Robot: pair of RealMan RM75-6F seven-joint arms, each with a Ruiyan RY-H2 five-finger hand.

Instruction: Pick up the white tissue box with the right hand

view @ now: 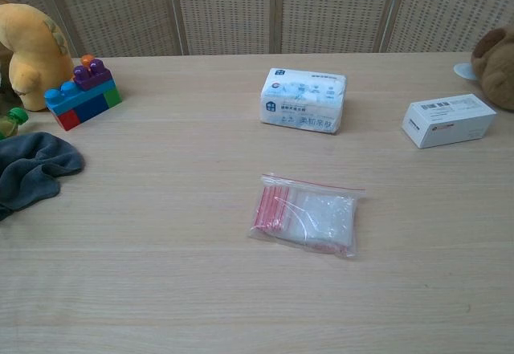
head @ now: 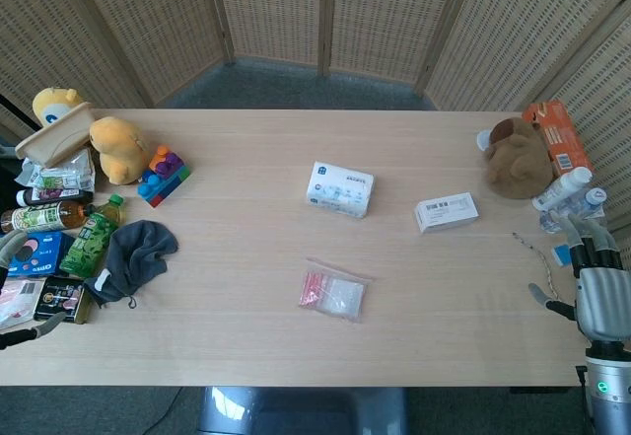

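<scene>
Head view: right robot hand (head: pixel 601 292) at the right tabletop (head: pixel 246 336) edge, fingers extended and apart, grasping nothing.
Left robot hand: (head: pixel 22 287) only finger parts show at the left edge; state cannot be told.
White tissue box: (head: pixel 340 188) lying near the tabletop centre, well apart from both hands.
White carton: (head: pixel 446 212) right of the tissue box, apart from it.
Zip bag: (head: pixel 333 294) nearer the front edge, below the tissue box.
Chest view: tissue box (view: pixel 303 100) behind the zip bag (view: pixel 306 215); toy blocks (view: pixel 83 92) at left.
</scene>
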